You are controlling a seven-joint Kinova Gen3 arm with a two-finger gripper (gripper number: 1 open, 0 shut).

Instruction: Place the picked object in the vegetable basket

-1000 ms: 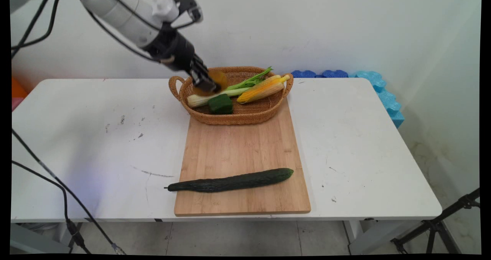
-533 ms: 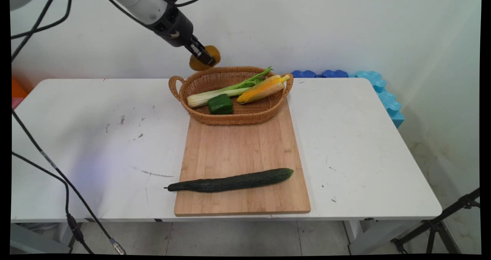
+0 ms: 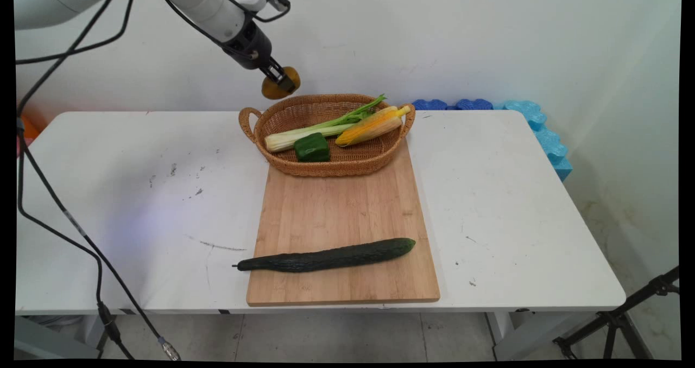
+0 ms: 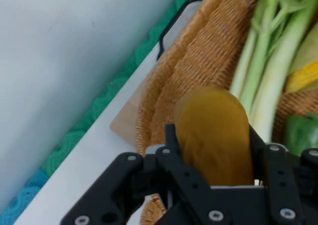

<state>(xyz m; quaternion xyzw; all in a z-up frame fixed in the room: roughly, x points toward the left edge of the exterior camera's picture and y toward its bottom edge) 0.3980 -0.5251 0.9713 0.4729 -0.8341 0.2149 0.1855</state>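
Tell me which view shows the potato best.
Hand view: the potato fills the frame centre, clamped between the jaws of the gripper, above the basket. Main view shows it only small, partly hidden by the gripper, held above the basket's far rim.

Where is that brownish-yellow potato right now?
In the main view the potato is in the air, clamped in the gripper above the far left rim of the wicker basket, in front of the wall.
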